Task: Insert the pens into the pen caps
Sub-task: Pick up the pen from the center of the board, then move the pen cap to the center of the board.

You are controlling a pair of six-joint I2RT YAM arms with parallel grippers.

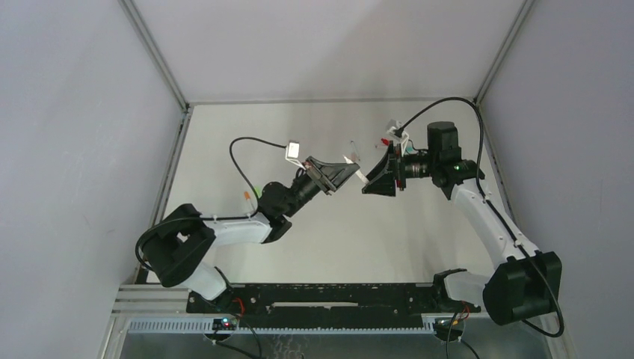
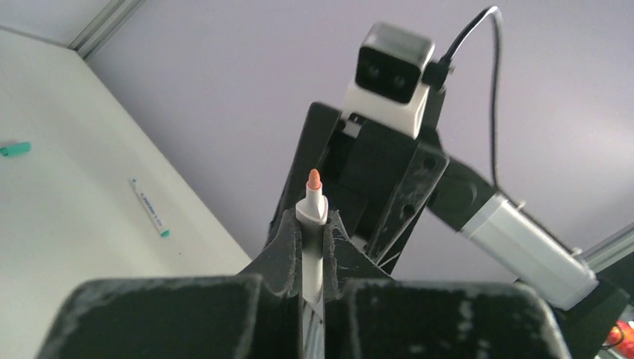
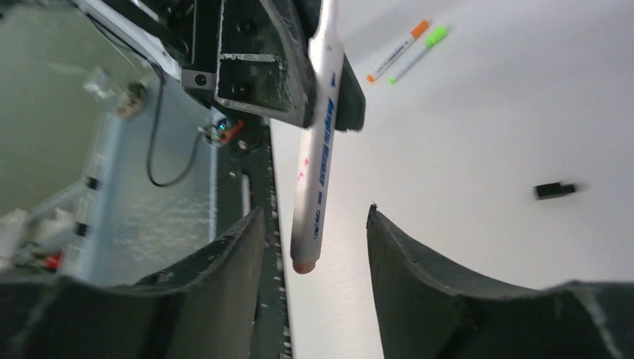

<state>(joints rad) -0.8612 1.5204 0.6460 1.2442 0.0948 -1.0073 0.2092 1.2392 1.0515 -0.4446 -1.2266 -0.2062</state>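
Grippers face each other nose to nose above the flat white table [image 1: 314,247]. The left gripper [image 2: 312,233] is clamped tight on a thin white-barrelled marker pen [image 2: 312,258]. Its black fingers [image 2: 280,250] press both sides of the barrel, and the bare reddish-orange tip [image 2: 314,179] sticks out beyond them away from the other arm. The right gripper [image 3: 314,213] stands wide and holds nothing. In the right wrist view the pen's blue-printed barrel reaches down into the gap between its two dark fingers [image 3: 407,277], and the back end appears clear of both.

In the top view the pen shows as a short white bar bridging the two grippers near the middle of the table.

A small teal cylindrical plastic cap [image 2: 15,149] lies alone on the table. Well apart from it lies a white pen with a teal end [image 2: 149,207]. Two more white pens, one orange-ended [image 3: 398,51] and one green-ended [image 3: 419,54], lie side by side and nearly parallel. A short black plastic cap [image 3: 555,190] rests by itself, well away from that pair.
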